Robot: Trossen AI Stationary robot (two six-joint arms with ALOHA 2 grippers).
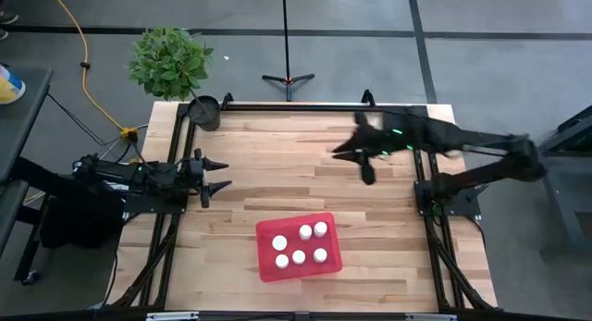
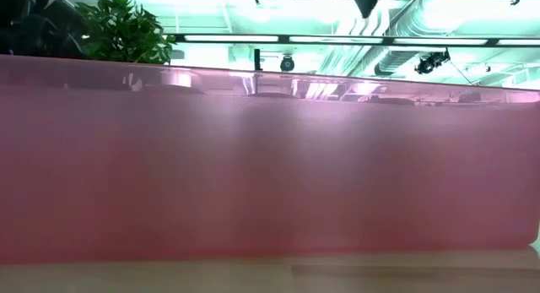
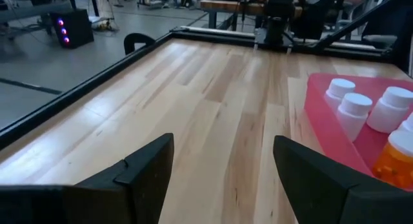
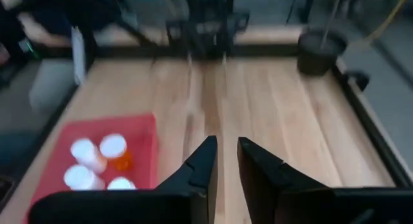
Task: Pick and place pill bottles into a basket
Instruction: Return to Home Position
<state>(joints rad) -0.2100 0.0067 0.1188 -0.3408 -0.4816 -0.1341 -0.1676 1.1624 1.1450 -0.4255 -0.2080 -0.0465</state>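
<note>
High view: the red basket (image 1: 265,265) sits near the front edge of the table (image 1: 277,154), with the pill bottles (image 1: 299,257) standing inside it, white caps up. The left gripper (image 1: 223,174) hovers at the left side with its fingers spread wide and empty. The right gripper (image 1: 355,162) is up over the back right part of the table, pretty smeared here, so its fingers are hard to read.

Low view: basically just the basket wall (image 2: 270,158) filling everything, with a plant (image 2: 126,27) poking over the top.

Left wrist view: the left gripper (image 3: 222,162) is spread wide over bare wood, the basket (image 3: 322,130) just off to one side. One bottle in there has an orange body.

Right wrist view: the right gripper (image 4: 226,145) has only a thin gap between its fingers, nothing held. The black pot (image 4: 321,51) is at the far corner.
</note>
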